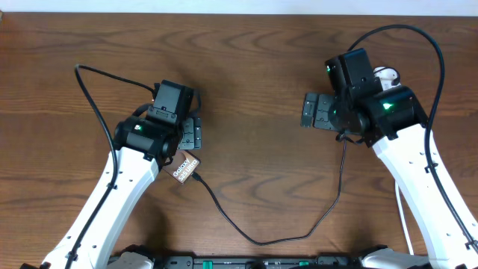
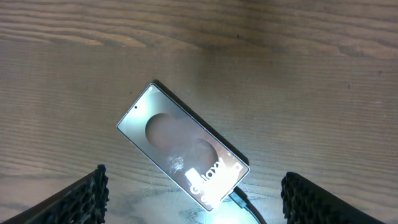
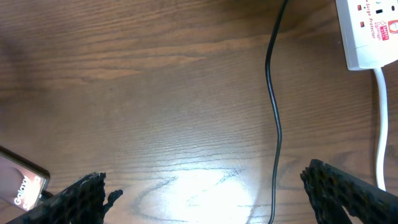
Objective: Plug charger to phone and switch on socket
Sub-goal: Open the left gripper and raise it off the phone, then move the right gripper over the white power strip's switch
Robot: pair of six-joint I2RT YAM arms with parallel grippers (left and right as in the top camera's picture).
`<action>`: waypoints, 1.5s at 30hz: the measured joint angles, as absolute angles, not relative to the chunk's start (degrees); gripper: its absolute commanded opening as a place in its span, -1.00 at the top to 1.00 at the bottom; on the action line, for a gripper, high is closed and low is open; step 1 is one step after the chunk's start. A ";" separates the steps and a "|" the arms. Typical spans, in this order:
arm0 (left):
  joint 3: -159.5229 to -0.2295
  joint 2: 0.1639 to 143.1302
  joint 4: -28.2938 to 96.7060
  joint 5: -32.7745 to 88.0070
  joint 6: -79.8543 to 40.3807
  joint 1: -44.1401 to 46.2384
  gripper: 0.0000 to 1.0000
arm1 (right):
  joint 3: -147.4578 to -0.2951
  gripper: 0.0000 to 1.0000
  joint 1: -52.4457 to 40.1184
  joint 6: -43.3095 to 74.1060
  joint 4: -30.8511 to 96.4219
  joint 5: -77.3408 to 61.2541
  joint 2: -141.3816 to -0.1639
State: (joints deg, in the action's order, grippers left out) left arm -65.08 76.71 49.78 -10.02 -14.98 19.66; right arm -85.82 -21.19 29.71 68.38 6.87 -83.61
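The phone (image 2: 183, 146) lies flat and tilted on the wooden table, its screen showing white "Galaxy" lettering; it also shows in the overhead view (image 1: 184, 166) and at the right wrist view's left edge (image 3: 22, 180). The charger cable (image 1: 284, 235) runs from the phone's lower end in a loop towards the right arm; its plug tip (image 2: 239, 200) sits at the phone's end. The white socket strip (image 3: 372, 28) lies at the right, mostly hidden under the right arm in the overhead view (image 1: 386, 74). My left gripper (image 2: 193, 199) is open above the phone. My right gripper (image 3: 208, 199) is open over bare table beside the cable (image 3: 273, 118).
The socket's white cord (image 3: 380, 124) runs down the right side. A thicker black arm cable (image 1: 93, 97) loops at the left and another (image 1: 426, 45) at the right.
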 measured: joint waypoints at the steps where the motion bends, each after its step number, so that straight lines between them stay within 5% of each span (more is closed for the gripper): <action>1: -65.08 76.71 49.78 -10.04 -14.98 19.66 -0.75 | -85.82 -0.99 -21.19 29.71 68.38 6.87 -83.61; 45: -65.08 76.71 49.89 -10.07 -14.98 19.66 -0.79 | -85.82 -0.99 -18.74 29.74 71.83 7.31 -83.61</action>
